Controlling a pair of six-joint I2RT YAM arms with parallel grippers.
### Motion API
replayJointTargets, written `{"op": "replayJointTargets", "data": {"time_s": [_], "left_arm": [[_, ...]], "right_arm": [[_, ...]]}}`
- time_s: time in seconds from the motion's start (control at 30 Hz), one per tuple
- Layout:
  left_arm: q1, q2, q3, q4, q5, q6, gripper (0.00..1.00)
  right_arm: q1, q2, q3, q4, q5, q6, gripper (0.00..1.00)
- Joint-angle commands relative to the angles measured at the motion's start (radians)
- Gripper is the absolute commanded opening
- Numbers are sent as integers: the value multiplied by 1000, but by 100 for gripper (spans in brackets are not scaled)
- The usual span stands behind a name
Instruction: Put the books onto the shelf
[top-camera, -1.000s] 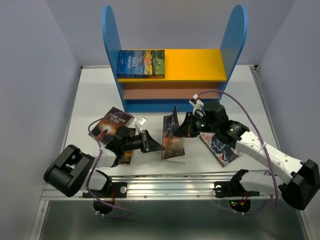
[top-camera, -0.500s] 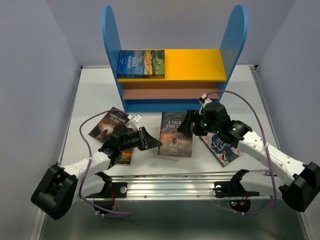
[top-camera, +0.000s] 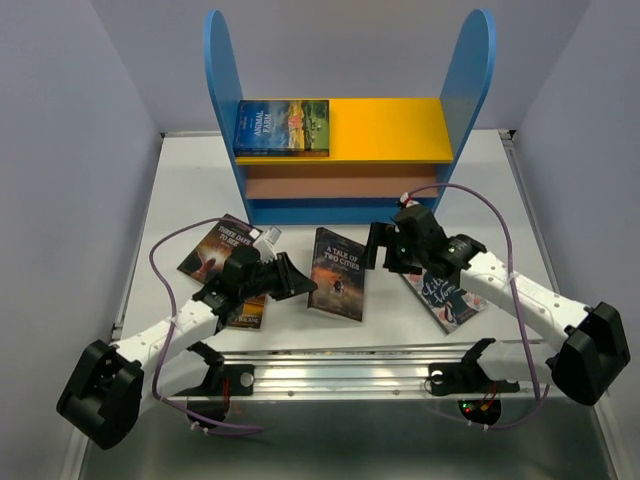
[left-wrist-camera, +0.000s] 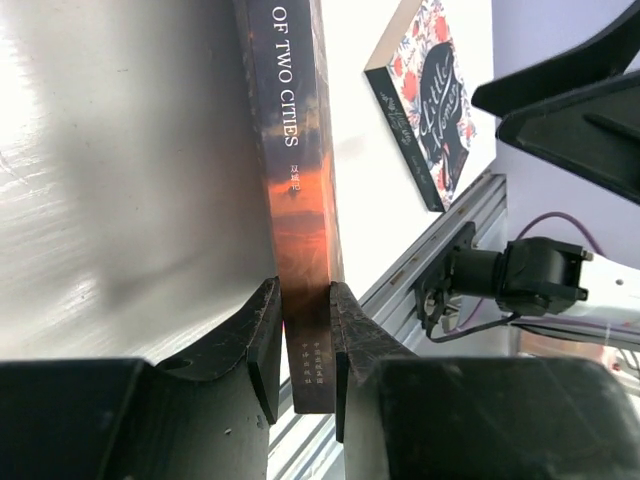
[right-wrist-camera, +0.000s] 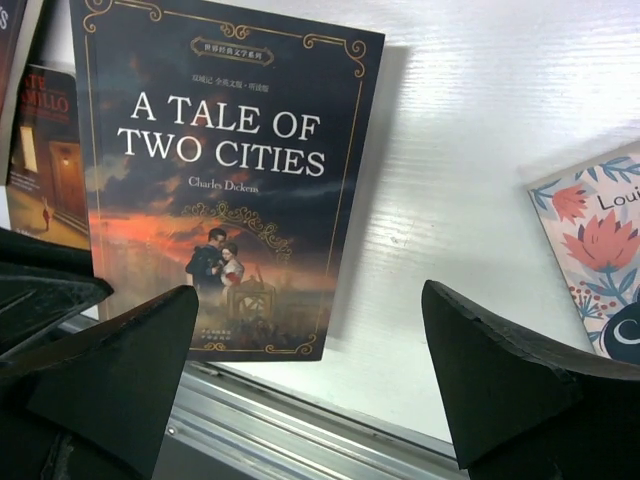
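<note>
A dark book (top-camera: 222, 245) lies on the worktop (top-camera: 180, 190) at far left, and a 2nd (top-camera: 248, 312) sits partly under the left arm. The left gripper (left-wrist-camera: 302, 292), its jaws only narrowly parted, clamps the spine of A Tale of Two Cities (top-camera: 338, 272) in front of the shelf (top-camera: 345, 185). Just right of it, the right gripper (right-wrist-camera: 310, 295) gapes wide, holding nothing. Little Women (top-camera: 450, 300) lies partly under the right arm. 1 blue book (top-camera: 283, 127) lies flat on the shelf's yellow board (top-camera: 390, 125).

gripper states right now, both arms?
Left gripper: shut on the A Tale of Two Cities book, at its spine.
Right gripper: open, holding nothing.
</note>
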Motion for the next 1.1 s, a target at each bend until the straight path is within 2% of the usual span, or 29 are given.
{"op": "replayJointTargets", "data": {"time_s": [0.0,0.13,0.3,0.4,0.73,1.07], "left_arm": [[-36,-52,103,5,-23,60,0],[-96,-52,169,-81,-111,84,0],[-159,-46,230,-179,-226,94,0],[-188,-37,247,-189,-250,84,0],[-263,9,350,-281,-374,97,0],[-374,100,482,-393,-518,130,0]], "right_arm": [[-5,52,75,58,-16,-12,100],[-5,155,147,117,-79,-47,100],[15,293,301,115,-63,-83,100],[37,331,375,109,-15,-95,100],[57,462,507,-78,59,-109,100],[84,549,573,-173,79,-117,96]]}}
